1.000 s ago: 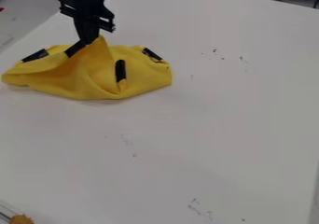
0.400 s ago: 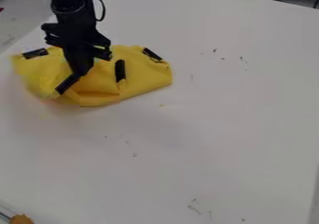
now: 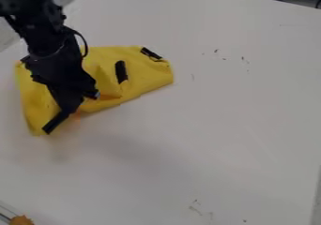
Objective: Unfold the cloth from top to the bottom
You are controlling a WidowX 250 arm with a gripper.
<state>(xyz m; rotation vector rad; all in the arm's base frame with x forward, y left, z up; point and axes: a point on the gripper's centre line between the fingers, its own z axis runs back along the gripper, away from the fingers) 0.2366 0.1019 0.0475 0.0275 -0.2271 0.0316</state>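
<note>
Well, I have the yellow cloth with black strips (image 3: 144,74) pinched near its lower left, my fingers pressed together on the fabric. My black two-finger gripper (image 3: 70,109) points downward there, by the upper end of a long black strip (image 3: 56,122) that slants down and left toward the cloth's lowest corner. My black arm (image 3: 47,43) comes in from the upper left of the view and covers part of the cloth's left side, with a thin black cable (image 3: 85,43) bowing out on its right.

The cloth itself lies on the white counter (image 3: 219,125), in the left half of the view. It is only partly spread: the left portion reaches farthest down the view, while the lower edge of the rest climbs slantwise to the blunt right end. Just right of my fingers the fabric is creased and turns a deeper orange. A short black strip (image 3: 121,71) stands nearly upright right of my gripper, and another slanting black strip (image 3: 151,54) sits near the upper right edge.

Small dark marks (image 3: 216,50) dot the counter to the right of the cloth. Well apart, in the bottom left corner of the view, I see a rough orange-brown object (image 3: 20,220); what it is, I cannot tell.
</note>
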